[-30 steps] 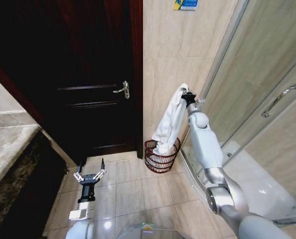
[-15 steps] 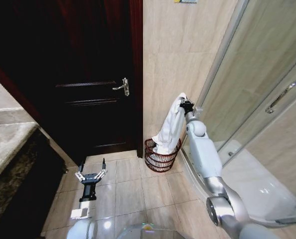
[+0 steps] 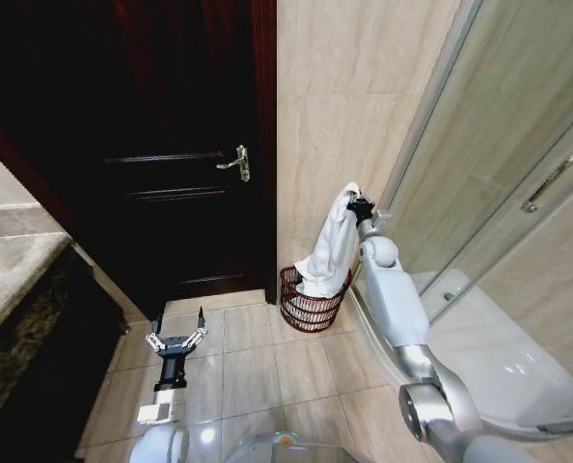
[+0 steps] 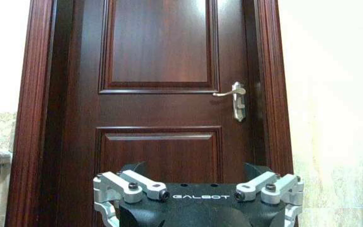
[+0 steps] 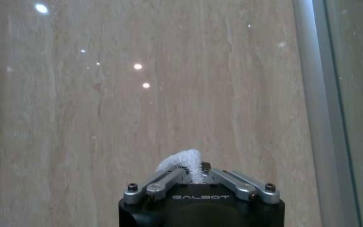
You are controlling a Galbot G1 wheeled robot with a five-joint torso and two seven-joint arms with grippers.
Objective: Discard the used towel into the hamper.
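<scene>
Head view: the right gripper (image 3: 361, 205), at two o'clock, pinches the top of a white terry towel (image 3: 331, 246). The towel hangs lengthwise straight down, its lower end inside the small round reddish-brown wire hamper (image 3: 309, 300) directly beneath, against the beige tiled wall. The right arm is nearer.

Left wrist view: the left gripper (image 4: 197, 201), fingers spread, faces a dark wooden door (image 4: 159, 71); "GALBOT" is printed on it.

Right wrist view: closed fingers clamp a white tuft; "GALBOT" again.
</scene>
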